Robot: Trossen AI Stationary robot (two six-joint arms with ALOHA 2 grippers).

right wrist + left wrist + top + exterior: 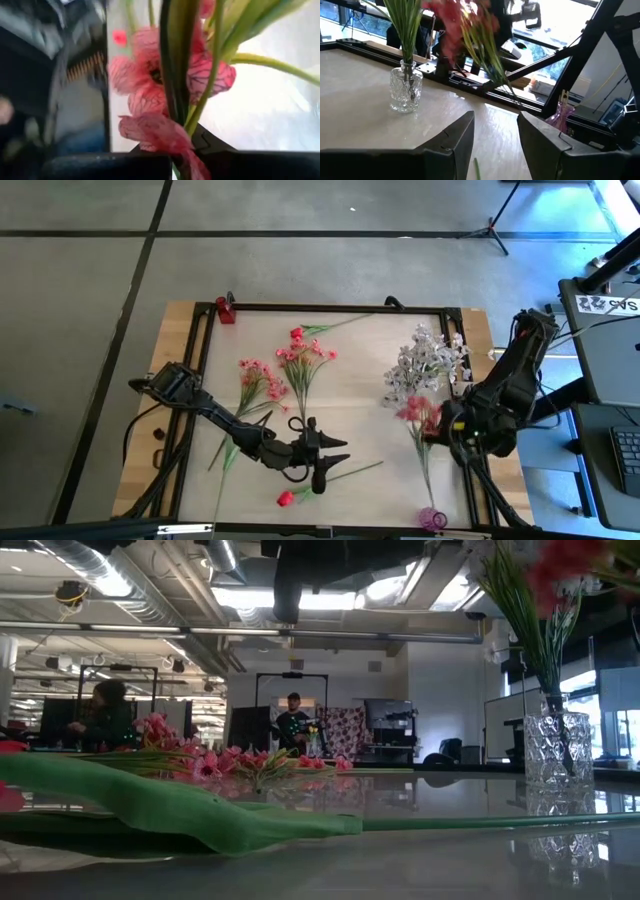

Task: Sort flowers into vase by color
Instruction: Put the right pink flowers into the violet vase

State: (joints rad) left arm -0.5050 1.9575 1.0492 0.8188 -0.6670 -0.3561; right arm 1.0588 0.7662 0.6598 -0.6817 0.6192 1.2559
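My right gripper (442,426) (180,145), near the table's right edge, is shut on a spray of pink blossoms (418,412) (459,25). A small pink vase (433,518) (561,116) stands at the near edge below the stem's end. A clear cut-glass vase (406,91) (557,752) holds the white sprays (425,365). My left gripper (325,458) (495,142) hovers open at the table's near middle, over the stem (476,169) of a red bud flower (286,498) lying flat. More pink sprays (258,380) (305,360) and a red bud (297,333) lie on the table. My right gripper pinches the pink spray between its two fingers at the green stems just under the blossoms (176,107). The spray is lifted and tilted, blossoms up. Its long stem (428,475) slants down toward the near edge; whether the stem's end touches the pink vase, I cannot tell.
A black frame (330,307) borders the white work surface. A small red object (226,310) sits at its far left corner. A green leaf and stem (200,815) lie close in front of the low camera. People are in the room beyond.
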